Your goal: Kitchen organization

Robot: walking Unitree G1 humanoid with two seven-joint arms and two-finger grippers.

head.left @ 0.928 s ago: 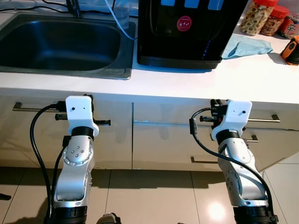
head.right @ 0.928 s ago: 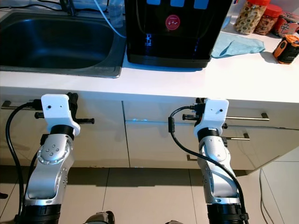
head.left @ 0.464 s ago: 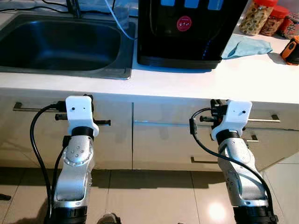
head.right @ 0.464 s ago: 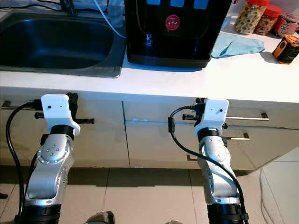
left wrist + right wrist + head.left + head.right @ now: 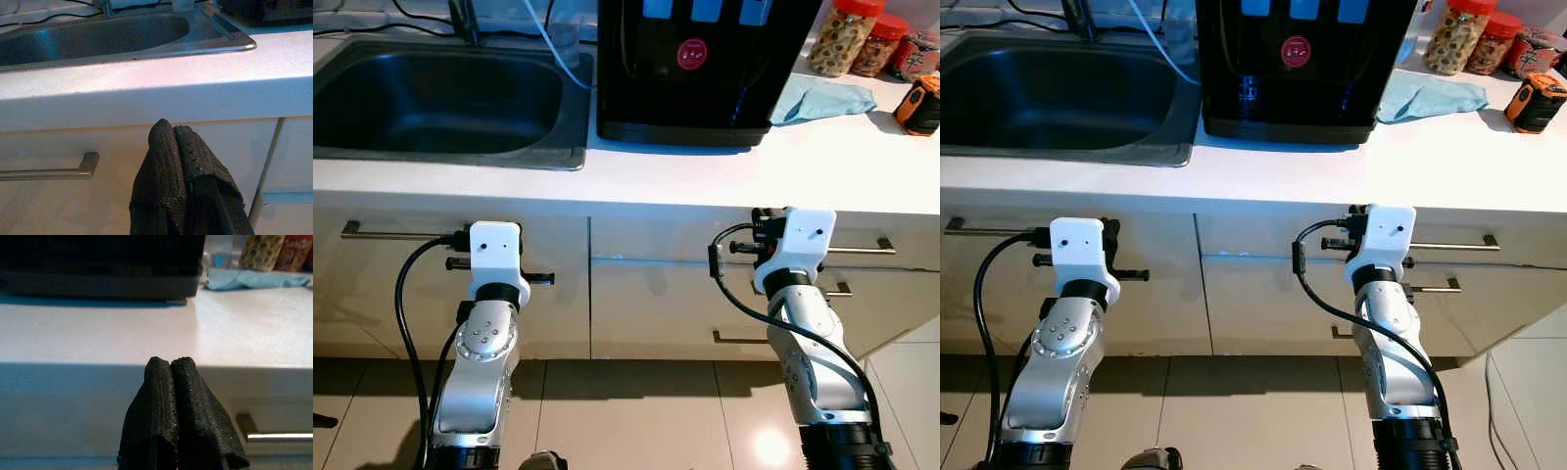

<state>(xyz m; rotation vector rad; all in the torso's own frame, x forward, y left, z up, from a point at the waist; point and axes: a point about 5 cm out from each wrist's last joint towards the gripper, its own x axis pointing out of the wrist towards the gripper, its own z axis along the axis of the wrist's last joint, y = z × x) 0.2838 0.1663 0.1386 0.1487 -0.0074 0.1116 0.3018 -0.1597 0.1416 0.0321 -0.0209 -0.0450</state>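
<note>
Nothing tidied yet by the look of it: the blue cloth, the jars and the orange tape measure all sit up at one to two o'clock on the white counter, beside the black dispenser. Both arms are raised before the cabinets; left gripper below the sink and right gripper are each clenched empty.
</note>
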